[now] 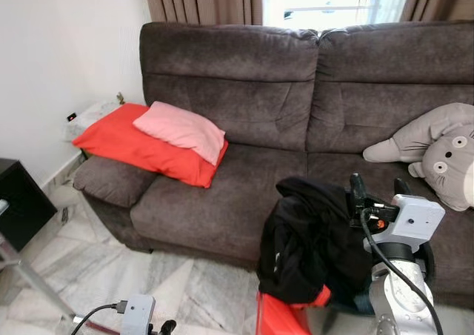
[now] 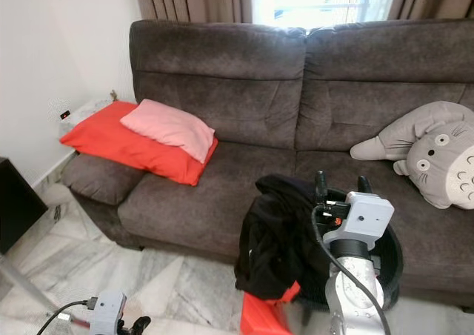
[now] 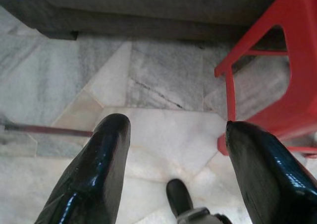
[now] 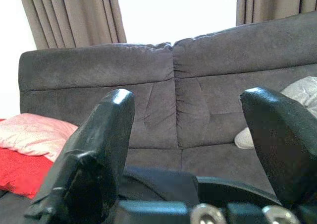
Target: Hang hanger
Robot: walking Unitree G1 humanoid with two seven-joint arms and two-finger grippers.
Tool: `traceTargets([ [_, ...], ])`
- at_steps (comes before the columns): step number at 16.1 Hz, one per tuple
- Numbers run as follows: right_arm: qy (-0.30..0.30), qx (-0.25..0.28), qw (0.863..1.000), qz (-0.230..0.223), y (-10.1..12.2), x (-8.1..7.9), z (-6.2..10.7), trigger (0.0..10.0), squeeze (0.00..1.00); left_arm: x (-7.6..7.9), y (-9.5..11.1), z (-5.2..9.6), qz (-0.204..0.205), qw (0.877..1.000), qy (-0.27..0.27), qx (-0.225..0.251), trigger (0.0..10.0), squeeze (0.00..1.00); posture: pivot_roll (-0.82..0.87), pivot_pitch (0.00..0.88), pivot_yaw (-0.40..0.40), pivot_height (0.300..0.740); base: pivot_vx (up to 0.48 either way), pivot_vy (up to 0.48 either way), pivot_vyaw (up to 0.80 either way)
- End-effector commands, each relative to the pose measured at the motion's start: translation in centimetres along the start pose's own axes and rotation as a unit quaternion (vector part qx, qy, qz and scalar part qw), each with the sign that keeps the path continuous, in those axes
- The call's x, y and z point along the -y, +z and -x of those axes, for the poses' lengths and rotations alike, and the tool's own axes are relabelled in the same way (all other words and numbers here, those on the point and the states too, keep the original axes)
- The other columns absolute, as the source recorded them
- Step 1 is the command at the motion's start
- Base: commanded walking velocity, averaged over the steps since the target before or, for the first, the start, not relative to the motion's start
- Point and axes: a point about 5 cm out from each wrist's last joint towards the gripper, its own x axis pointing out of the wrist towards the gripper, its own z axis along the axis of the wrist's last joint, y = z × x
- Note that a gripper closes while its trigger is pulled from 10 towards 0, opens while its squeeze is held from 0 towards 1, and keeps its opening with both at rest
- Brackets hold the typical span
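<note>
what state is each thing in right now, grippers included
right gripper: open, raised over the black garment, pointing at the sofa back
left gripper: open, hanging low over the marble floor
black garment: crumpled, draped over the red stool
red stool: upright on the floor, in front of the sofa
pink pillow: lying on the red cushion
red cushion: lying flat over the sofa's arm end
plush toy: slumped against the sofa back
curtains: drawn apart, window bright
</note>
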Motion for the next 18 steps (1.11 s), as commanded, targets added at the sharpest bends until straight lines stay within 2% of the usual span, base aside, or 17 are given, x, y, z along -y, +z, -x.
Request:
traceTargets([
  [1,0.008,0.001,1.000,-0.004,-0.1,-0.8,-0.4,10.0,0.00,-0.6,0.1,0.0,-0.001,1.000,0.007,-0.007,10.0,0.00,-0.15,0.000,0.111,0.740,0.266,0.000,0.00],
  [6,0.012,0.002,1.000,-0.004,-0.2,-1.3,-0.5,10.0,0.00,-0.7,-0.2,0.2,0.003,1.000,0.010,-0.013,10.0,0.00,-0.14,0.000,0.103,0.740,0.279,0.000,0.00],
  [10,0.021,-0.004,1.000,0.008,-0.2,-1.2,-0.2,10.0,0.00,-0.7,-0.8,0.3,0.003,1.000,0.015,-0.023,10.0,0.00,-0.15,0.016,0.091,0.740,0.000,0.000,0.00],
  [11,0.081,-0.019,0.996,0.037,-0.2,-1.2,0.9,10.0,0.00,-0.7,-1.1,0.4,0.004,0.999,0.017,-0.027,10.0,0.00,-0.15,0.021,0.090,0.740,0.000,0.000,0.00],
  [12,0.155,-0.031,0.985,0.073,0.0,-1.0,2.1,10.0,0.00,-0.8,-1.3,0.5,0.004,0.999,0.017,-0.031,10.0,0.00,-0.16,0.031,0.092,0.740,0.000,0.000,0.00],
  [13,0.199,-0.039,0.976,0.085,0.2,-0.9,2.9,10.0,0.00,-0.8,-1.4,0.6,0.005,0.999,0.018,-0.033,10.0,0.00,-0.16,0.031,0.092,0.740,0.000,0.000,0.00],
  [14,0.303,-0.083,0.937,0.155,1.4,1.3,5.6,10.0,0.00,-0.9,-1.7,0.7,0.002,0.999,0.015,-0.041,10.0,0.00,-0.19,0.050,0.096,0.740,0.000,0.000,0.00],
  [15,0.372,-0.126,0.897,0.205,2.2,2.7,7.2,10.0,0.00,-0.9,-1.8,0.7,0.000,0.999,0.014,-0.047,10.0,0.00,-0.20,0.055,0.101,0.740,0.000,0.000,0.00],
  [16,0.408,-0.151,0.874,0.218,2.6,3.3,7.9,10.0,0.00,-0.9,-1.9,0.7,-0.001,0.999,0.011,-0.052,10.0,0.00,-0.21,0.059,0.104,0.740,0.000,0.000,0.00],
  [17,0.464,-0.169,0.839,0.228,3.1,3.3,8.7,10.0,0.00,-0.9,-1.9,0.7,-0.004,0.998,0.008,-0.055,10.0,0.00,-0.22,0.059,0.107,0.740,0.000,0.000,0.00],
  [18,0.504,-0.173,0.817,0.221,3.5,3.0,8.9,10.0,0.00,-0.8,-1.9,0.7,-0.006,0.998,0.006,-0.057,10.0,0.00,-0.23,0.065,0.111,0.740,0.000,0.000,0.00],
])
